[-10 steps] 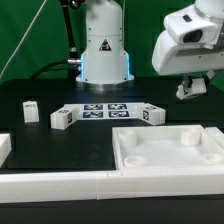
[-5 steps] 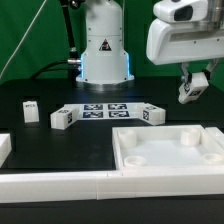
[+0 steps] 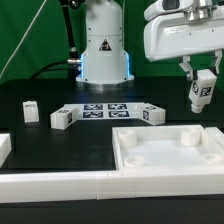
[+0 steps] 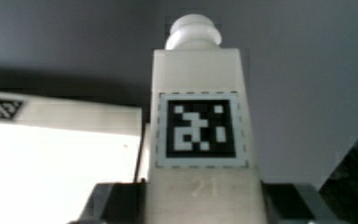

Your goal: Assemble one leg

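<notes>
Gripper (image 3: 203,77) closed on 1 leg (image 3: 203,93), its 2 fingers (image 4: 119,204) clamping opposite sides of the post's end. The leg hangs in the air at the exterior view's right, clear of the table (image 3: 60,145) and the square panel (image 3: 150,130). Its tag (image 4: 201,125) faces the wrist camera.

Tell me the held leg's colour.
The leg is white with a black-and-white square tag; best in the wrist view.
</notes>
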Controlling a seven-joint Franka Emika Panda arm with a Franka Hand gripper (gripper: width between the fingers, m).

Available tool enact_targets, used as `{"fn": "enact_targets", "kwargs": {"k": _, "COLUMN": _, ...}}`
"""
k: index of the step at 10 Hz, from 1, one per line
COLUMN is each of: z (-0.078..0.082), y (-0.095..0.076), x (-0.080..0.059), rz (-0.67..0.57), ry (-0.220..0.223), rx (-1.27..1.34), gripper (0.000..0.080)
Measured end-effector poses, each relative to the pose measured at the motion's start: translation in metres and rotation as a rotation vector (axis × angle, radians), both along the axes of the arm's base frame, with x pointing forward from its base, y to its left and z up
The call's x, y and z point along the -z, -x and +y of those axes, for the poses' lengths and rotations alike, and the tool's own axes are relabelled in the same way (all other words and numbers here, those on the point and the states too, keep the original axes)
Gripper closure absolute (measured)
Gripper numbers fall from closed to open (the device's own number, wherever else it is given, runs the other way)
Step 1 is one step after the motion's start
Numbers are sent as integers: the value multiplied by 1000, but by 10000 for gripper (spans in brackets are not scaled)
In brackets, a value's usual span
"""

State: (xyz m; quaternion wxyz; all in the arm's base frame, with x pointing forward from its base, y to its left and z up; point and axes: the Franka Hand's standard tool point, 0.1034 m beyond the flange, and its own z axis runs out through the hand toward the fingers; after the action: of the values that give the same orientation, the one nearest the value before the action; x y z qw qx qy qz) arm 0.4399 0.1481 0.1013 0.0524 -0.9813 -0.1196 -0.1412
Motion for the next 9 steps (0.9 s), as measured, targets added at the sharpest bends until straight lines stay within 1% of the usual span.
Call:
{"fn": "enact_targets", "kwargs": {"k": 1, "z": -9, "y": -10, "x": -7, "rz": 9, "ry": 17, "rx": -11, "gripper": 508}}
{"fn": "enact_targets", "kwargs": {"k": 2, "z": -18, "y": -23, "x": -19, "rz": -2, "ry": 31, "rx": -27, "gripper": 508}}
{"fn": "enact_targets", "kwargs": {"k": 3, "z": -22, "y": -31, "x": -22, "rz": -16, "ry": 34, "rx": -35, "gripper": 508}}
{"fn": "enact_targets", "kwargs": {"k": 4, "z": -21, "y": -28, "x": -20, "rz": -9, "ry": 34, "rx": -42, "gripper": 508}}
{"fn": "enact_targets", "kwargs": {"k": 8, "z": -21, "y": -28, "x": -19, "rz": -9, "ry": 35, "rx": -42, "gripper": 508}}
{"fn": "enact_targets", "kwargs": {"k": 9, "z": -22, "y": -30, "x": -20, "rz": -4, "ry": 41, "rx": -54, "gripper": 508}}
